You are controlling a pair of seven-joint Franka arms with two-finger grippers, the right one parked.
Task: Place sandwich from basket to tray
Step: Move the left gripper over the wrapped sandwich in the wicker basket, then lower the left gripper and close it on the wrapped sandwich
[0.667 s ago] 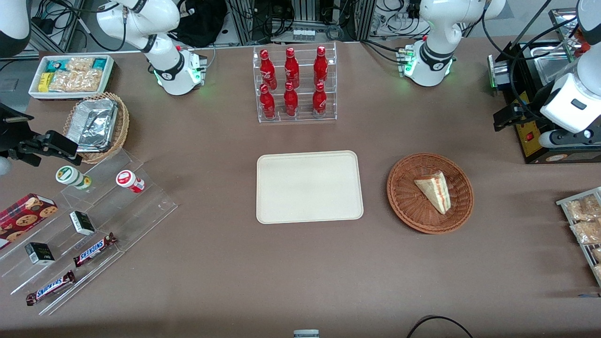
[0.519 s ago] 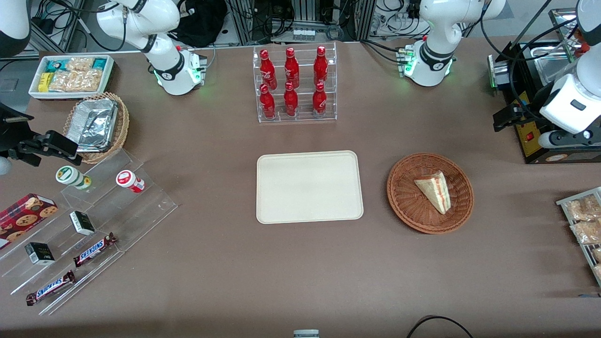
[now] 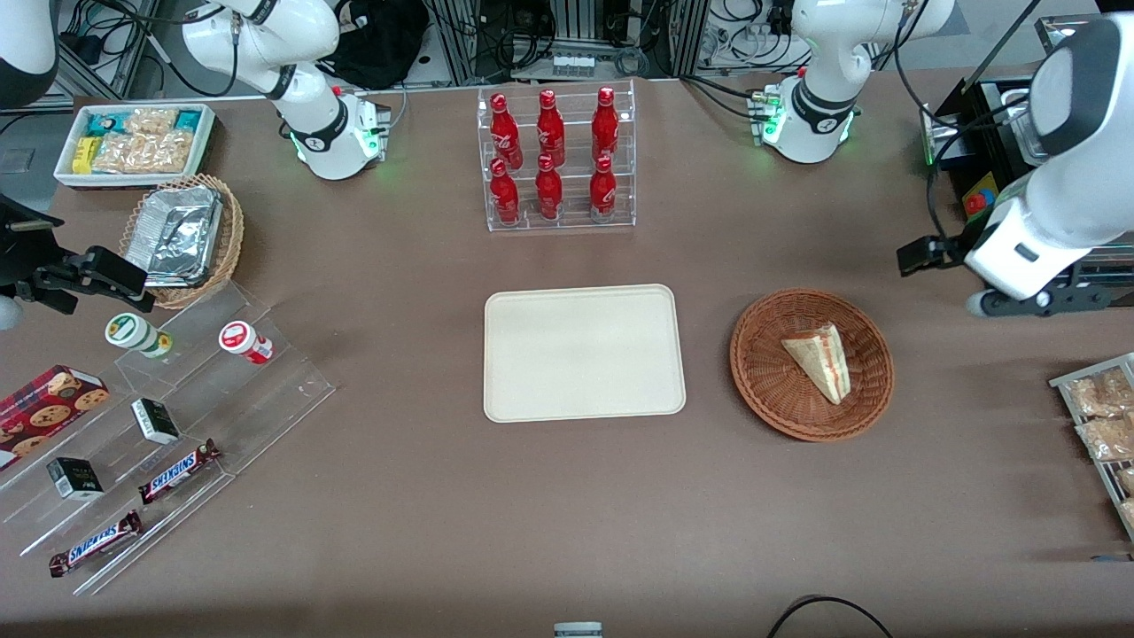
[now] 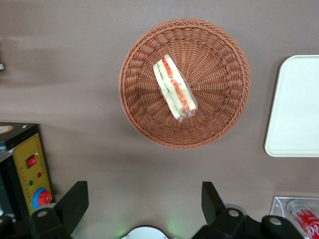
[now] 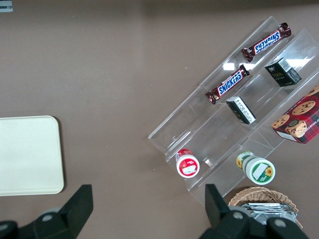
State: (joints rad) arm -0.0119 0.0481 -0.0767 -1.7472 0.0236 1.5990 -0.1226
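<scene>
The sandwich (image 3: 819,359) is a pale wedge with red and green layers, wrapped in clear film, lying in the round reddish-brown basket (image 3: 762,390). The cream tray (image 3: 580,354) lies flat beside the basket, toward the parked arm's end, with nothing on it. My gripper (image 3: 1019,303) hangs above the table toward the working arm's end, off the basket's rim and a little farther from the front camera. In the left wrist view my gripper (image 4: 143,199) is open wide over bare table, apart from the basket (image 4: 219,119) holding the sandwich (image 4: 174,94); the tray (image 4: 296,109) shows at the edge.
A black machine with a yellow panel (image 3: 997,266) stands close by my arm. A clear rack of red bottles (image 3: 554,159) stands farther from the front camera than the tray. Snack packets on a rack (image 3: 1099,425), a tan basket of foil trays (image 3: 182,235) and acrylic steps with candy (image 3: 168,425) line the table's ends.
My arm has moved down; the gripper now hangs lower above the table. The sandwich, basket and tray have not moved.
</scene>
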